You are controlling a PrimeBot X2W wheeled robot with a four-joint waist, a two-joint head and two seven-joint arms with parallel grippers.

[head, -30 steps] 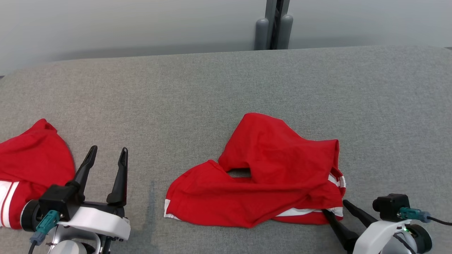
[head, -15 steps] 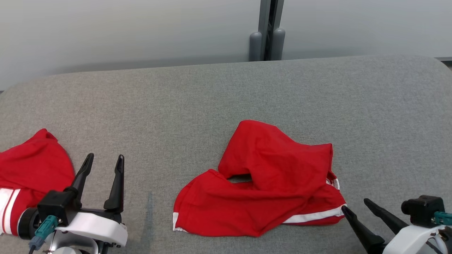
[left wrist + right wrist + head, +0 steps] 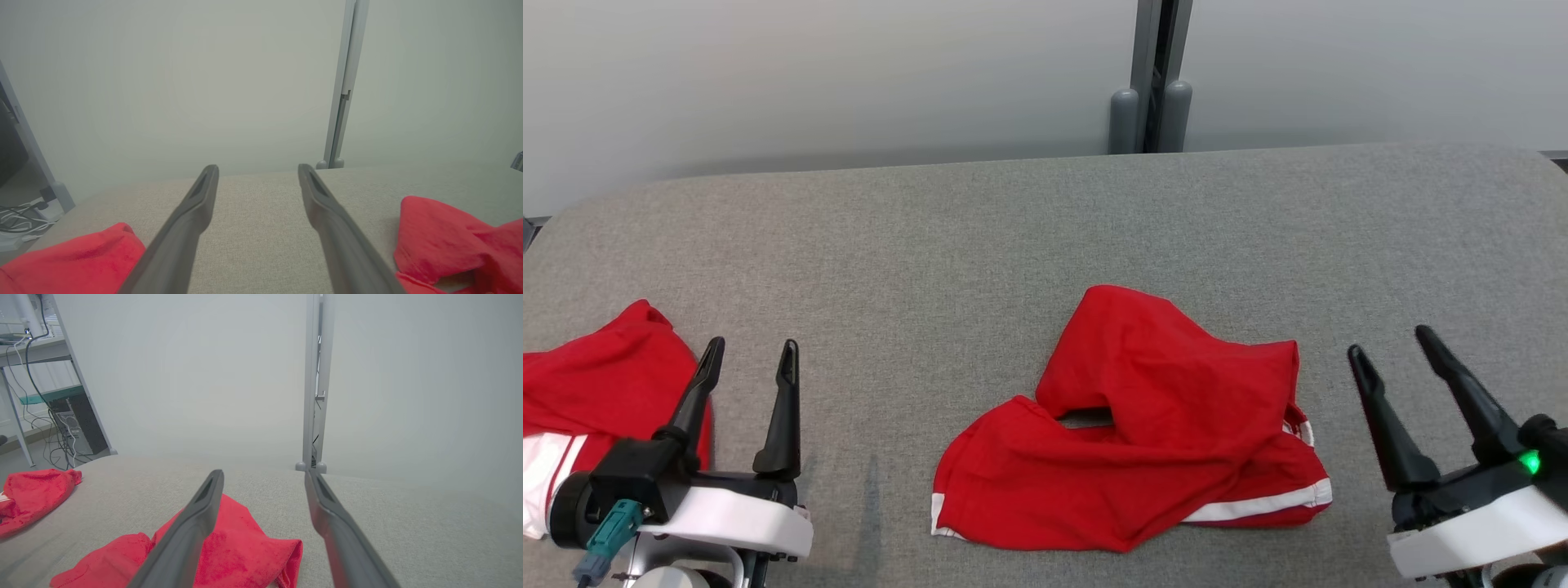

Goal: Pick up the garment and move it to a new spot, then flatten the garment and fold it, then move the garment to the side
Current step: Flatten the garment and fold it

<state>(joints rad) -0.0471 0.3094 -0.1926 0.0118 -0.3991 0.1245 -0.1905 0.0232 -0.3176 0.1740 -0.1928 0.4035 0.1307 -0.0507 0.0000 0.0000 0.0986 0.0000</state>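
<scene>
Red garment lies crumpled at the middle of the counter, between the grippers, touched by neither. Left gripper and right gripper: jaws spread, empty. Judged step: flattening, not yet begun. Next move calls for pinching opposite edges and drawing them apart.

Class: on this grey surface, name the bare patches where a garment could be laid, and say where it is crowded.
Bare: the far strip of the grey surface along its back edge, and the patch between the left gripper and the middle garment. Crowded: near left, around the second garment.
</scene>
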